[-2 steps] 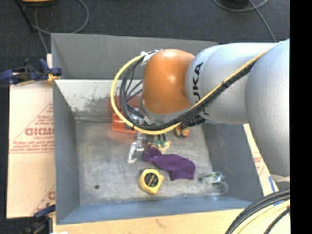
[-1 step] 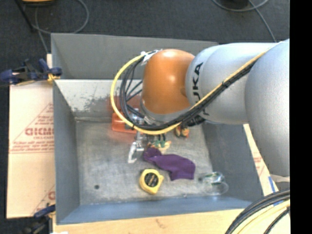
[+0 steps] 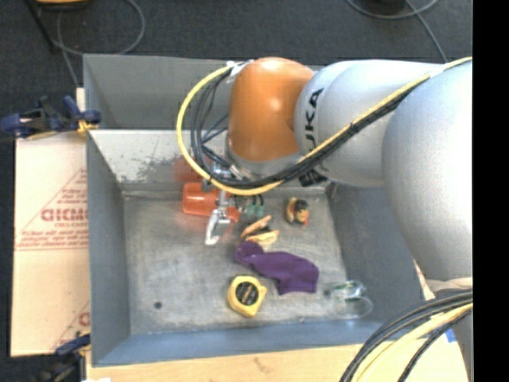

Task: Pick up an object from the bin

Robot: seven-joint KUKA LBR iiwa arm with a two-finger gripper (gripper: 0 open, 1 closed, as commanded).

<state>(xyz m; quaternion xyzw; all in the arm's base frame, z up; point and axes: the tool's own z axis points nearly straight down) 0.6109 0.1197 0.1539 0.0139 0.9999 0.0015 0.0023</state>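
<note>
Hovering near the bin's point(image 3: 107, 237) back wall, just beside an orange block point(image 3: 193, 200), the gripper point(image 3: 215, 228) has nothing lifted yet; spread or closed, I cannot tell.

Robotics lab setup. Large industrial arm point(image 3: 382, 126) with bundled cables point(image 3: 182, 126) hangs over a grey metal bin point(image 3: 105, 245). Loose cords point(image 3: 137, 22) trail across dark floor point(image 3: 238, 14).

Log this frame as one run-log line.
gripper: low in bin, back half, beside orange block | nearby: tan pieces, purple cloth, yellow tape measure | hold: cannot tell
</note>
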